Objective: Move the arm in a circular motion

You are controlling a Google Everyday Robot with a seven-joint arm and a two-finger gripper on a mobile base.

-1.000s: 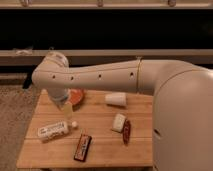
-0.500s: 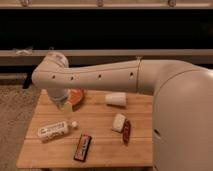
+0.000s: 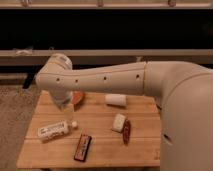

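Wooden slatted table, lower centre of the frame, top in light planks.

Items on it:
- White plastic bottle, lying on its side at lower left, cap toward the table's middle.
- Dark rectangular snack packet, lying flat near the front edge, just right of the bottle.
- White cup, on its side near the back edge.
- Orange bowl, back left, partly hidden.
- Small white packet, centre right, with a dark red packet just beside it.

The gripper hangs over the table's back left, just beside the bowl.

Grey carpet lies left of the table. A pale horizontal ledge crosses the dark background.
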